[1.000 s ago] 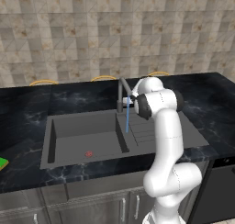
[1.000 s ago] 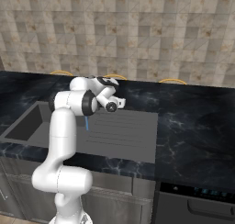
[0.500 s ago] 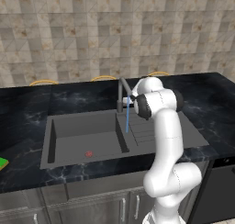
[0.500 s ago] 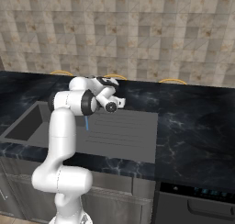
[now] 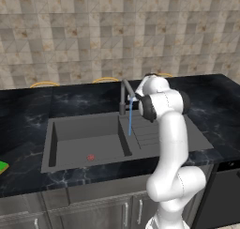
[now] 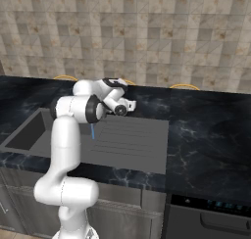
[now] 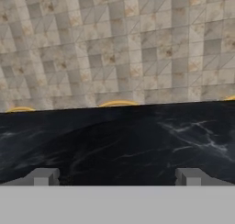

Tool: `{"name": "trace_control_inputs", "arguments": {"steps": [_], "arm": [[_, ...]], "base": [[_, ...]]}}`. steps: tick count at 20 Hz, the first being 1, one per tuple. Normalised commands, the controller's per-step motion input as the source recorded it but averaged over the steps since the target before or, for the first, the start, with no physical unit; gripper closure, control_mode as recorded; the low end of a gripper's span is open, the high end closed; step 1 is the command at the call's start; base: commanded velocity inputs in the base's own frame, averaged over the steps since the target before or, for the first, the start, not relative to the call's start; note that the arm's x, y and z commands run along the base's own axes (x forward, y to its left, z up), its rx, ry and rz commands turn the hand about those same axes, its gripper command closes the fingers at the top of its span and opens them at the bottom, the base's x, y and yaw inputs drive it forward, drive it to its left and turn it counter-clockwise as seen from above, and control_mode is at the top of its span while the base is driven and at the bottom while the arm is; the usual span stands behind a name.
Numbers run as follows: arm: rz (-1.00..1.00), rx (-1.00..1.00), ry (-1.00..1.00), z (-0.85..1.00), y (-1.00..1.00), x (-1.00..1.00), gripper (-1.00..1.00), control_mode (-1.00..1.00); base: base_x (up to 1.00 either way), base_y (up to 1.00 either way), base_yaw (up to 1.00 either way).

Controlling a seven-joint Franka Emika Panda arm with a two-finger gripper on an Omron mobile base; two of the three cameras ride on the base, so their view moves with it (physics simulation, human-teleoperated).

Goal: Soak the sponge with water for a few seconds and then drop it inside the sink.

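Note:
The sink (image 5: 84,139) is a dark grey basin with a small red spot on its floor; its left part also appears in the right base view (image 6: 27,132). A thin blue stream of water (image 5: 130,122) falls from the tap (image 5: 125,94) and shows beside my arm (image 6: 92,131). Only a green sliver of the sponge (image 5: 2,167) shows, on the counter at the far left edge, well apart from the sink. My gripper (image 5: 149,78) (image 6: 116,82) (image 7: 117,177) is up behind the tap, facing the tiled wall. It is open, with nothing between the fingertips (image 7: 43,176).
The ribbed drainboard (image 6: 128,137) lies right of the basin. Black marbled countertop (image 7: 137,145) runs to the tiled wall, with yellow rims (image 7: 118,103) along its back edge. A dark appliance front (image 6: 211,218) is at the lower right.

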Motion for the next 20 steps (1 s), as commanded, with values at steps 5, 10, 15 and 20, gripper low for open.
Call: {"name": "trace_control_inputs", "arguments": {"steps": [5, 10, 15, 20], "arm": [[-0.01, 0.03, 0.00, 0.40, -0.12, 0.00, -1.00, -1.00], [-0.03, 0.02, 0.04, 0.56, -0.13, 0.00, -1.00, -1.00], [-0.08, 0.03, 0.03, 0.57, -0.18, 0.00, -1.00, -1.00], [-0.15, 0.03, 0.10, 0.50, -0.36, 0.00, -1.00, -1.00]], "base": [[0.00, 0.00, 0.00], [0.00, 0.00, 0.00], [0.00, 0.00, 0.00], [0.00, 0.00, 0.00]]}}
